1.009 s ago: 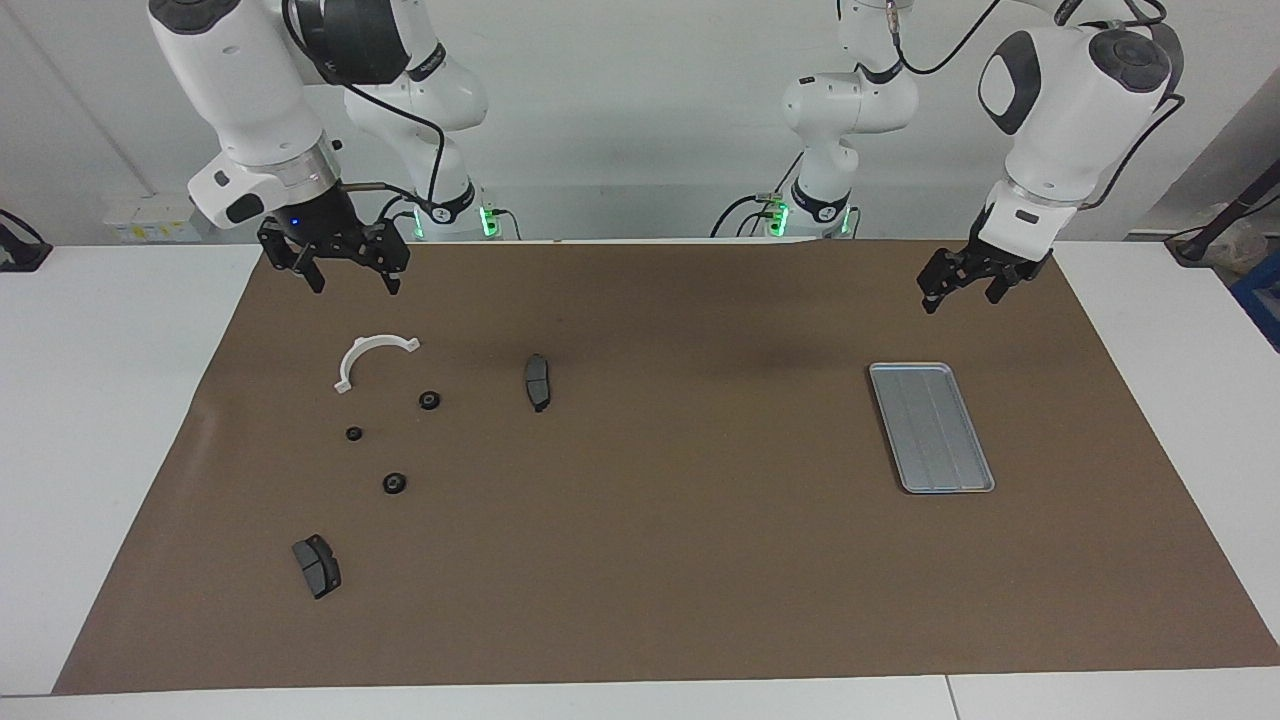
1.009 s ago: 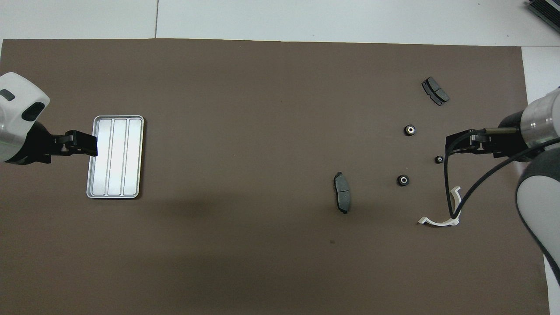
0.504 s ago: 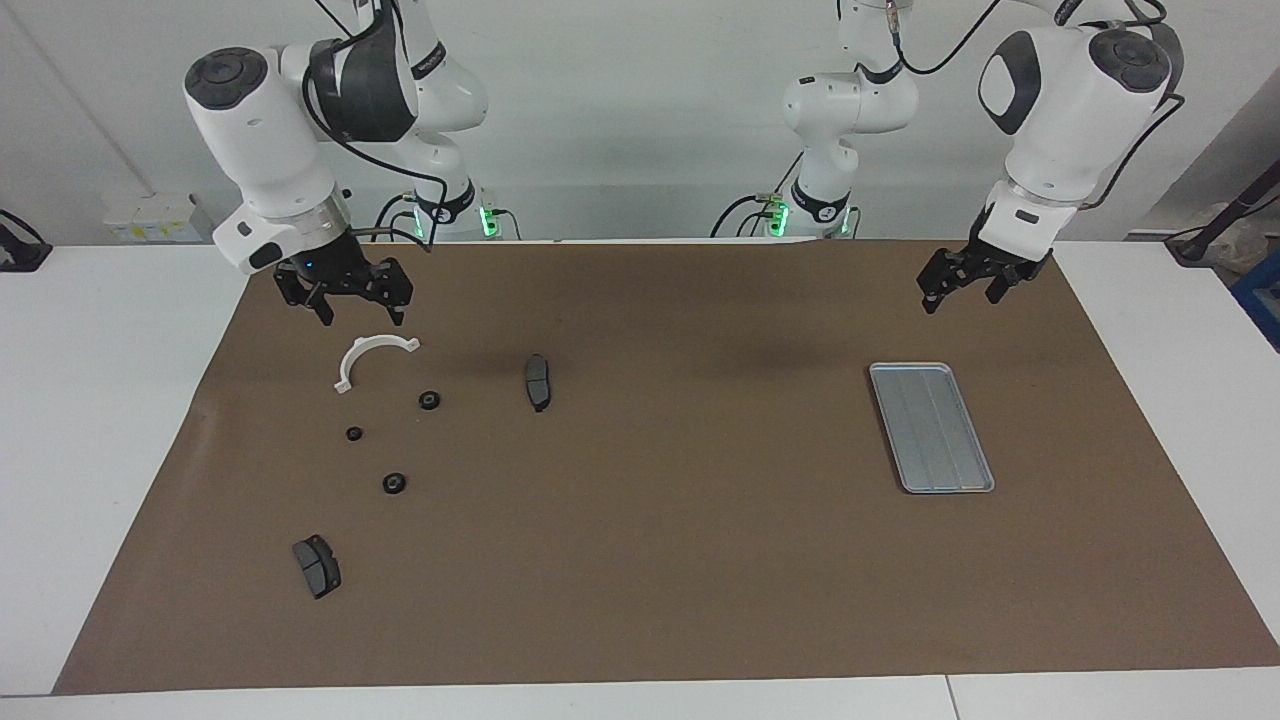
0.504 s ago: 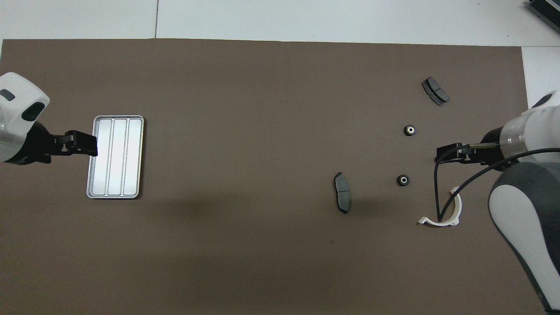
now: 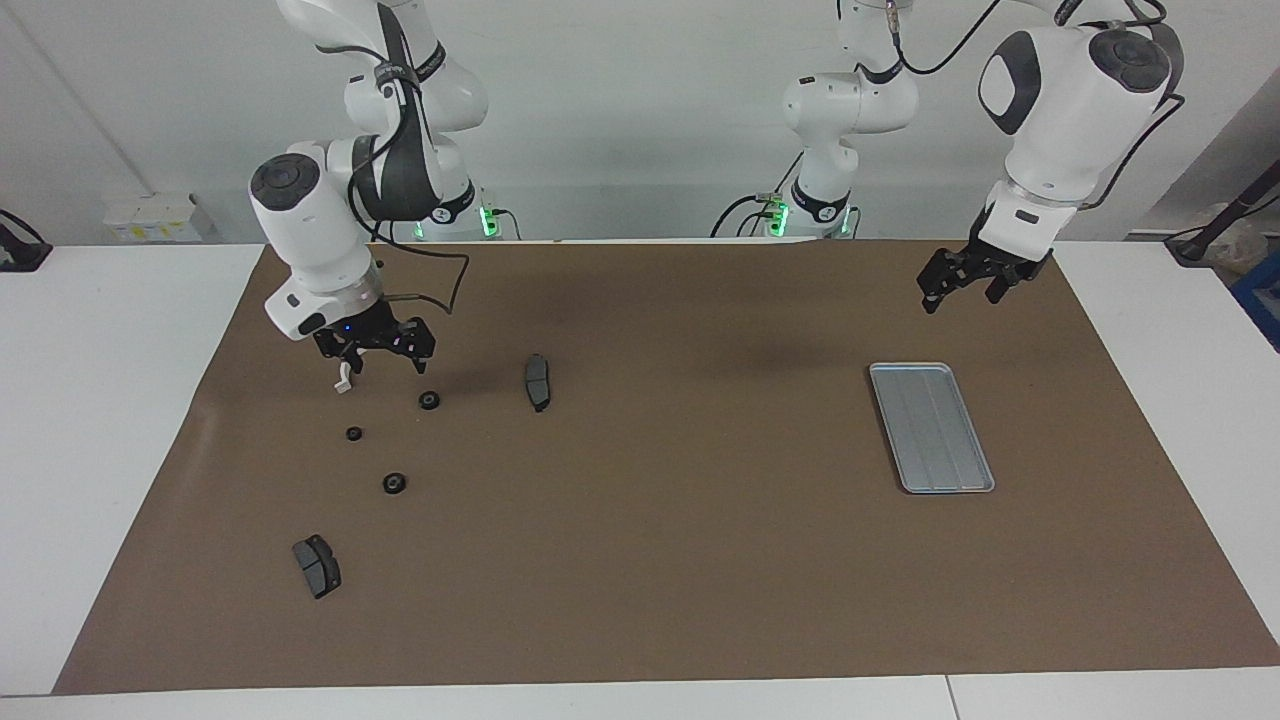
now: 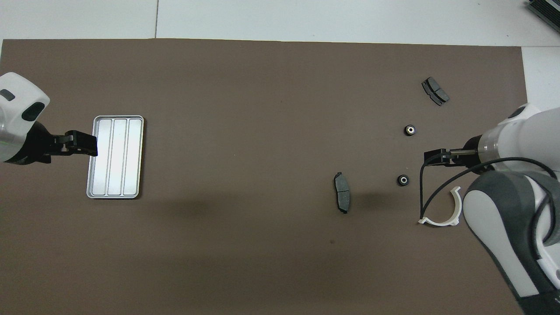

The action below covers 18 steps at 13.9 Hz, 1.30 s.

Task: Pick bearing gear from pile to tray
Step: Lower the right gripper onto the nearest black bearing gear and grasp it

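The right hand [image 5: 375, 352] hangs low over the pile, its wrist bent so the fingers point down at the brown mat [image 5: 660, 560]. The fingers stand spread apart with nothing between them. In the facing view it covers most of the white half-ring [image 6: 442, 214], of which only one end peeks out below it; from overhead its tip lies just beside the gears. The left hand [image 5: 965, 285] waits in the air over the mat near the tray [image 5: 975, 480], on the tray's robot-ward side; its fingers are parted wide.

The mat covers most of the white worktop [image 5: 100, 400], which shows bare at both ends, against a pale wall.

Taking the half-ring as the landmark, three small black gears lie loose on the mat. One gear [image 5: 429, 400] sits just farther from the robots than the ring, close under the right hand. A smaller gear [image 5: 354, 433] lies farther out, and a third gear [image 5: 395, 483] farther again. One dark brake pad [image 5: 538, 381] lies beside the ring toward the left arm's end, well apart from it. A second brake pad [image 5: 316, 565] is the farthest piece from the robots. The tray lies flat, well apart from the ring, toward the left arm's end, with nothing in it.
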Tool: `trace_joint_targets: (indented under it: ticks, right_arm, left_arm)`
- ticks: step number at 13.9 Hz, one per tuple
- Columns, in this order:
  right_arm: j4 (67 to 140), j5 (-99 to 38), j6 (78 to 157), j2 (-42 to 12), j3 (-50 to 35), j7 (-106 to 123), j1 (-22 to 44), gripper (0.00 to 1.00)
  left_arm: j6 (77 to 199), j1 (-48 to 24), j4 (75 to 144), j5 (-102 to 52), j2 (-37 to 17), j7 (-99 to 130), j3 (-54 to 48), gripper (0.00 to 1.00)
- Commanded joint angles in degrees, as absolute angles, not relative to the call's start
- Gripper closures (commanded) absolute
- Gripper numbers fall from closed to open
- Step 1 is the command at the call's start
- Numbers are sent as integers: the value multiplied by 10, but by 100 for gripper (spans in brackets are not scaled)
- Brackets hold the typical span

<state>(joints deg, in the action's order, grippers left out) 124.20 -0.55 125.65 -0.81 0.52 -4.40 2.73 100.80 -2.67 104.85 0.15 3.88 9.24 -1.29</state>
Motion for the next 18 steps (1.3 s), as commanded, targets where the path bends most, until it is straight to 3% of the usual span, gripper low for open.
trace_joint_targets:
  ticks: [1, 5, 18]
  right_arm:
    - [1266, -16, 1308, -32, 3, -22, 22, 4]
    - [1281, -16, 1376, -72, 2, -16, 35, 8]
    - [1340, -16, 1410, -65, -1, -20, 45, 40]
  left_arm:
    - [1004, -28, 1049, 5, 40, 87, -12, 0]
    - [1004, -28, 1049, 5, 40, 87, -12, 0]
    - [1005, -29, 1049, 5, 40, 88, -12, 0]
